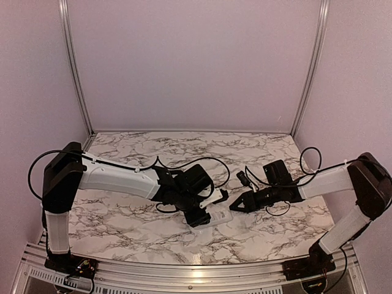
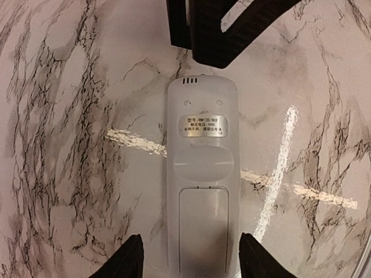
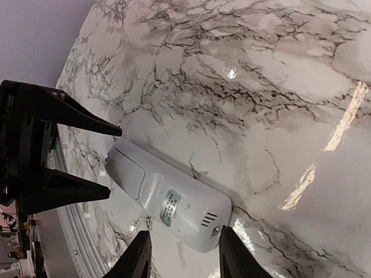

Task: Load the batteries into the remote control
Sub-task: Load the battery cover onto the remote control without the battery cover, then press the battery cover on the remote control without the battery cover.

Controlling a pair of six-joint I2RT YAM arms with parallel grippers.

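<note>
The white remote control [image 2: 201, 174] lies face down on the marble table, its back up, with a silver label and the battery cover shut. My left gripper [image 2: 191, 258] is open and straddles the cover end, its fingers apart from both sides. My right gripper [image 3: 182, 255] is open at the vented end of the remote [image 3: 168, 197], with one fingertip [image 3: 226, 240] close by its corner. In the top view the remote [image 1: 218, 217] lies under the left gripper [image 1: 208, 211], close to the right gripper [image 1: 236, 205]. No batteries show in any view.
The marble table [image 1: 122, 208] has a metal rail along its near edge [image 1: 184, 269] and pale walls behind and on both sides. Black cables [image 1: 257, 177] loop by the right wrist. The two grippers face each other closely.
</note>
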